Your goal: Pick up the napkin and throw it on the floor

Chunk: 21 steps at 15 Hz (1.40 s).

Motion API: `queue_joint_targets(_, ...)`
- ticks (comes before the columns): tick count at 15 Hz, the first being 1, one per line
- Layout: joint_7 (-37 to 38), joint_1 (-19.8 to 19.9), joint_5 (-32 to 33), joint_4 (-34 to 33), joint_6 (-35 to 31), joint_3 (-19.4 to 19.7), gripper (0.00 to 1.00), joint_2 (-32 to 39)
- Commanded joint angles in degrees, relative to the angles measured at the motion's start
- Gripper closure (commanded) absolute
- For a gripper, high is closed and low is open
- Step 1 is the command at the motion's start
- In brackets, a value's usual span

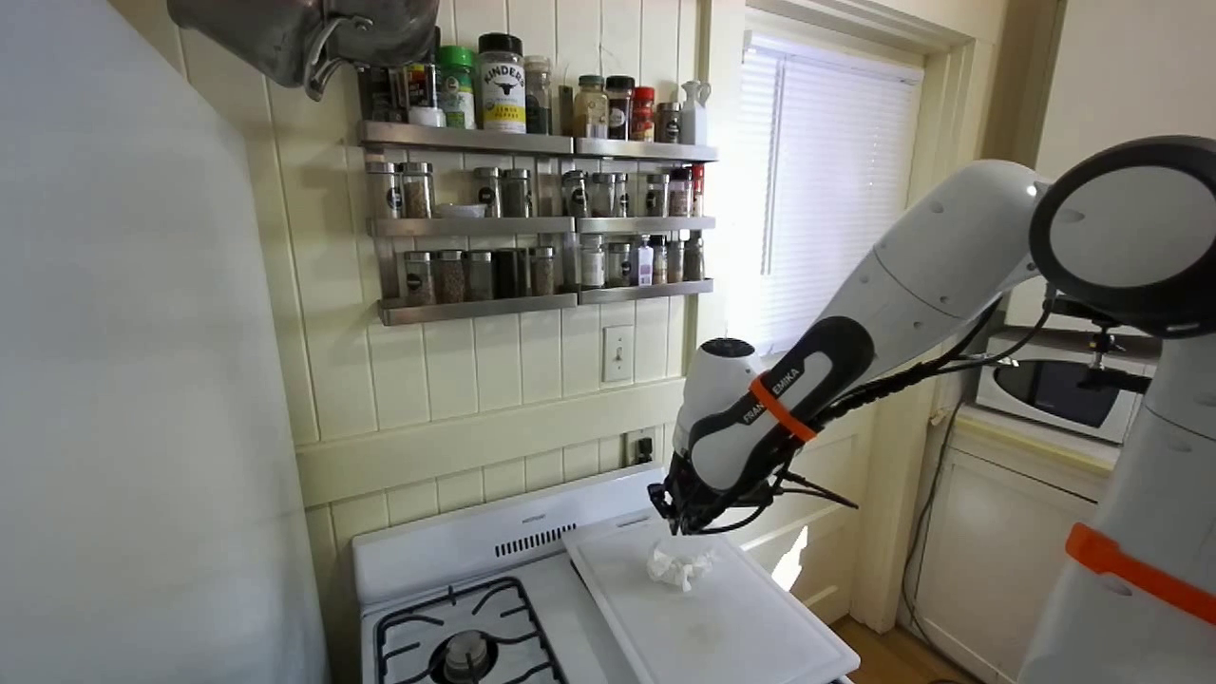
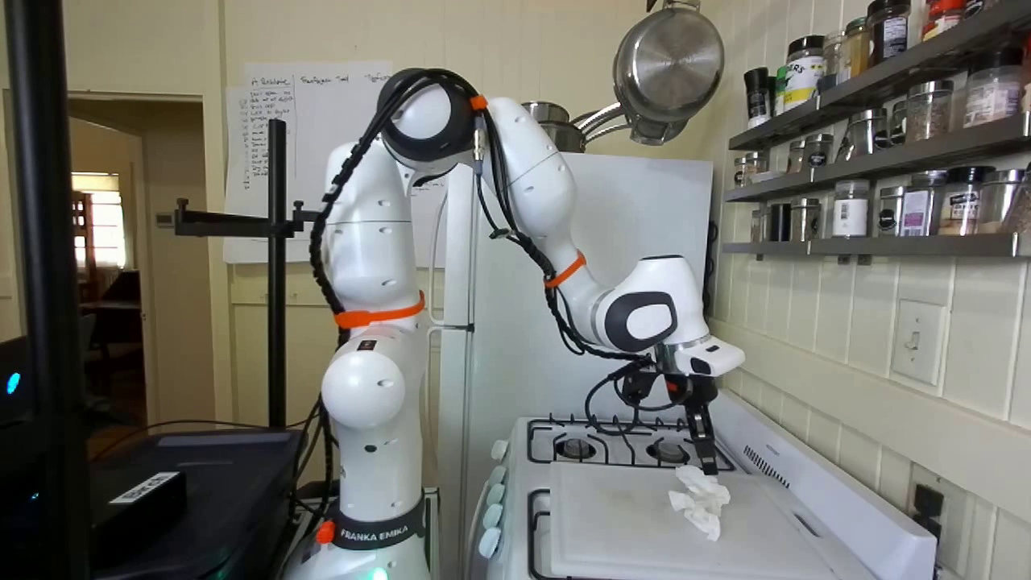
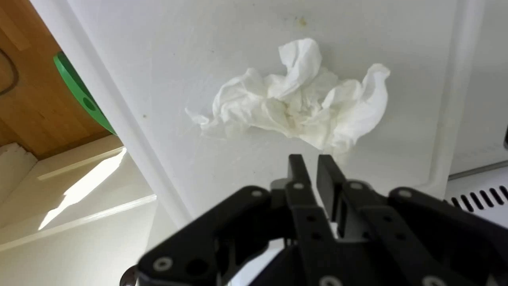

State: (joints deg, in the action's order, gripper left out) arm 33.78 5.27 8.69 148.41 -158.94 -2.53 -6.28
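Observation:
The napkin (image 1: pixel 678 567) is a crumpled white paper wad on the large white board (image 1: pixel 750 641). It also shows in an exterior view (image 2: pixel 699 501) and in the wrist view (image 3: pixel 301 104). My gripper (image 3: pixel 311 159) is open by a narrow gap, with nothing between its fingers. Its fingertips lie just short of the napkin in the wrist view. In both exterior views the gripper (image 1: pixel 676 527) (image 2: pixel 709 470) points down above the board, close to the napkin's edge. Whether it touches is unclear. The brown wooden floor (image 3: pixel 43 99) shows past the board's edge, and as a small strip (image 1: pixel 879 655).
The board lies on a white stove (image 1: pixel 579 589) with a black burner grate (image 1: pixel 465 636) beside it. The stove's backguard (image 2: pixel 821 483) and the wall rise behind. Spice shelves (image 1: pixel 475 223) hang above. A refrigerator (image 2: pixel 515 322) stands beyond the stove. A green object (image 3: pixel 81 93) shows below the board's edge.

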Motion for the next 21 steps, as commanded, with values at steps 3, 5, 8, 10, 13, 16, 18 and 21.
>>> queue_joint_targets(3, -1.9, -1.6, -6.0, -0.9, -6.8, 0.4, 0.38, 5.1)
queue_joint_targets(5, -2.9, -2.6, -8.9, -1.3, -8.4, 0.3, 0.22, 6.8)
queue_joint_targets(8, -5.6, -4.0, -13.3, -2.2, -9.0, 0.2, 0.01, 8.9)
queue_joint_targets(10, -7.4, -4.8, -15.4, -3.2, -8.1, 0.2, 0.37, 10.3)
queue_joint_targets(13, -9.1, -5.2, -17.6, -3.9, -7.7, 0.4, 0.53, 11.7)
queue_joint_targets(16, -9.9, -5.2, -18.6, -4.1, -7.5, 0.7, 0.76, 12.1)
queue_joint_targets(18, -9.9, -5.2, -18.6, -3.9, -7.4, 1.1, 0.92, 11.5)
queue_joint_targets(21, -9.0, -5.0, -18.0, -3.5, -7.5, 2.1, 1.0, 10.1)
